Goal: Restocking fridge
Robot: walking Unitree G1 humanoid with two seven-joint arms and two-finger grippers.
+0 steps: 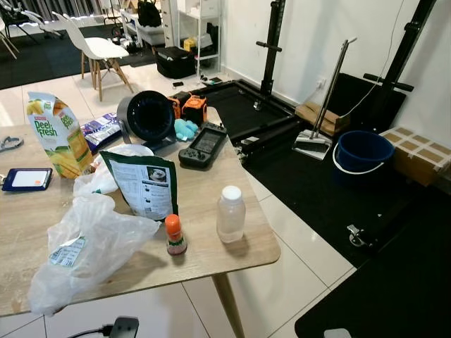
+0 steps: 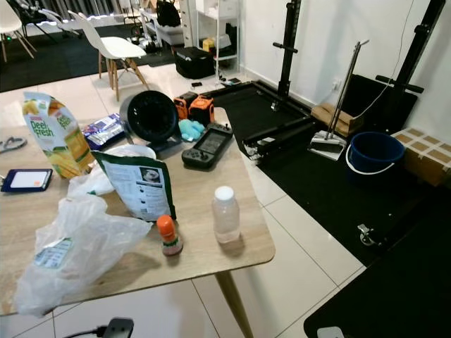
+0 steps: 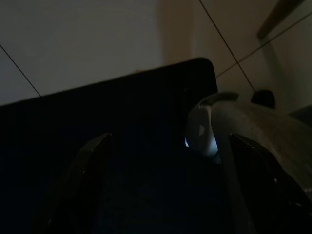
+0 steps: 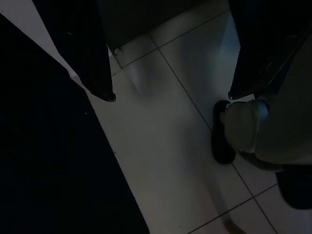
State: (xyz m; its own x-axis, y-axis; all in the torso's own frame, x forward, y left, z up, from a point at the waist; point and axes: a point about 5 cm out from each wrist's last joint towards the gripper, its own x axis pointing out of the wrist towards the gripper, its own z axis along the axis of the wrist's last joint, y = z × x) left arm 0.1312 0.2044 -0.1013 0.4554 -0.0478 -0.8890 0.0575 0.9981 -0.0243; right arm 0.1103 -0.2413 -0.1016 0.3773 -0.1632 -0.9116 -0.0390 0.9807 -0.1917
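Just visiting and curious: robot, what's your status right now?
Both grippers hang open over floor. Juice carton, white-capped bottle wait on table. Plastic bag clutters front.

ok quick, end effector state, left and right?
Left end effector: open, holding nothing, hanging idle in the dark.
Right end effector: open, holding nothing, hanging over the floor tiles.

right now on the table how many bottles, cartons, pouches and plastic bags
bottles: 2, the clear bottle and the small orange-capped bottle
cartons: 1, the juice carton
pouches: 1, the green pouch
plastic bags: 2, and
total: 6
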